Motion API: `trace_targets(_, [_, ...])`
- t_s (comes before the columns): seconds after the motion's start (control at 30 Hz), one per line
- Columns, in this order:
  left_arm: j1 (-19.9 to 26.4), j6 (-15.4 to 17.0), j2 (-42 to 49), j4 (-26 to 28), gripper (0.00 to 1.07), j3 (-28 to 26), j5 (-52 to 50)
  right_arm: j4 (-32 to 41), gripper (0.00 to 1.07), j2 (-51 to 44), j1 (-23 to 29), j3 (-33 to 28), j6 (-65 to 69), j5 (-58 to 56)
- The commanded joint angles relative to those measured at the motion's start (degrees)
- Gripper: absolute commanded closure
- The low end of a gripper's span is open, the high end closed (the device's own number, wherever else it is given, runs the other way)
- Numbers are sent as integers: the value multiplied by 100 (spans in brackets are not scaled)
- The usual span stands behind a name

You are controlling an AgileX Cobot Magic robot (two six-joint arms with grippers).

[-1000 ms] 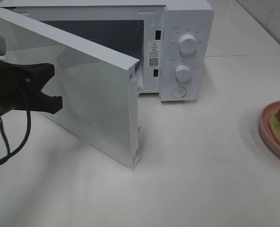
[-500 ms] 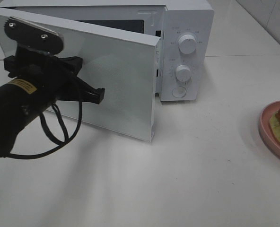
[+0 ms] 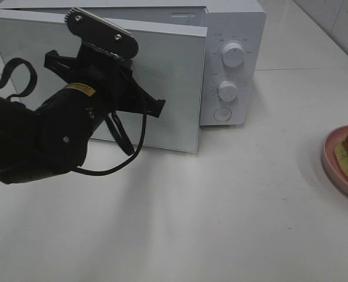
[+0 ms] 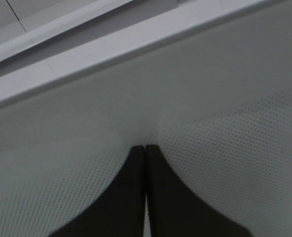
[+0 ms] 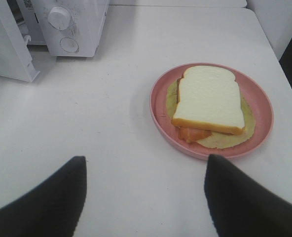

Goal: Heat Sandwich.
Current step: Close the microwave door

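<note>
The left gripper (image 3: 156,108), fingers pressed together and holding nothing, has pushed the microwave door (image 3: 174,82) almost shut. But the sandwich (image 5: 208,102) still sits on the pink plate (image 5: 158,106). The right gripper (image 5: 145,192) waits wide open.

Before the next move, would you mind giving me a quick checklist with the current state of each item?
1. Sandwich inside microwave: not ok, it sits on the pink plate on the table.
2. Microwave door open for loading: not ok, nearly shut.
3. Left gripper off the door: not ok, jaws shut and tips pressed against it.
4. Right gripper ready to grasp: ok, jaws open and empty.
5. Table between plate and microwave unobstructed: ok.
</note>
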State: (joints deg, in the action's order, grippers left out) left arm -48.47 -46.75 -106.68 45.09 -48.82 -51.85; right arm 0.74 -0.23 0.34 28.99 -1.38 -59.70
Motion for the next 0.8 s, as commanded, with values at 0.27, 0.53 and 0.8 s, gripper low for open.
trace_targets(0.27, [-63,-980,-246,407,107,-573,-46,-34,43,-149,-29,-11,17,23])
trace_targets(0.53, [-63,-1770,-458,510,107,-882,-57,-34,43,-149,-29,-11,17,23])
trace_targets(0.8, [-63,-2246,-676,533,107,-1037,-103,-34,44,-149,-29,-11,17,23])
